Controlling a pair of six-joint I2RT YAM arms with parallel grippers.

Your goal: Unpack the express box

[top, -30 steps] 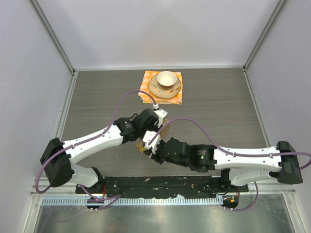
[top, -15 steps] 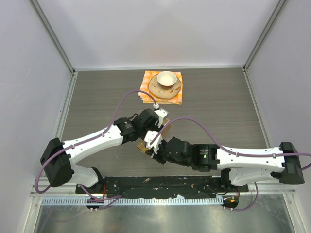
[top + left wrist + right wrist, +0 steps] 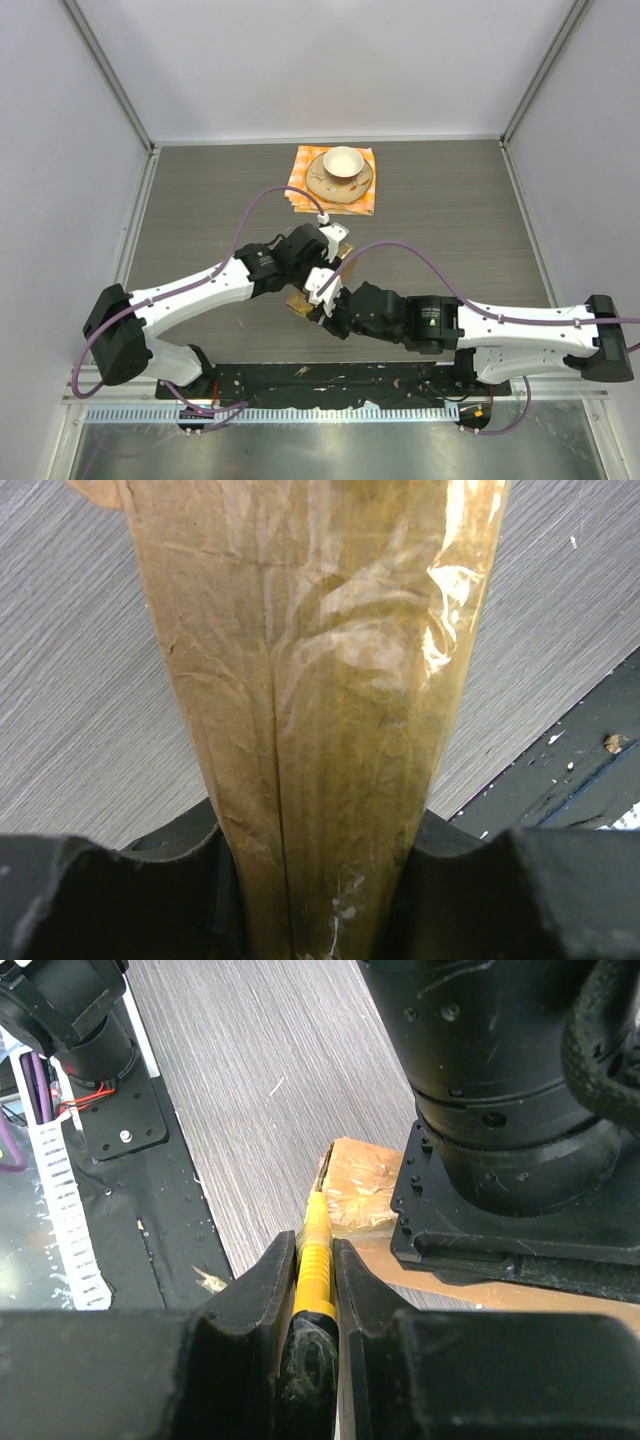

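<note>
The express box (image 3: 320, 680) is brown cardboard sealed with clear tape. It stands on edge between my left gripper's fingers (image 3: 130, 890), and my left gripper (image 3: 326, 243) is shut on it. From above only bits of the express box (image 3: 297, 301) show under the two wrists. My right gripper (image 3: 315, 1260) is shut on a yellow-handled cutter (image 3: 317, 1245). The cutter's tip touches the taped corner of the express box (image 3: 360, 1182), just below the left wrist's black body (image 3: 510, 1140). The right gripper (image 3: 318, 296) sits close against the left one.
At the back middle a bowl on a plate (image 3: 341, 167) rests on an orange checkered cloth (image 3: 300, 196). The black base plate (image 3: 110, 1130) lies along the near table edge, with scraps on it. Grey walls close off the table's left, right and back.
The right arm's elbow and forearm have shifted a little to the right, the cutter staying at the box. The left arm and the box have hardly moved.
</note>
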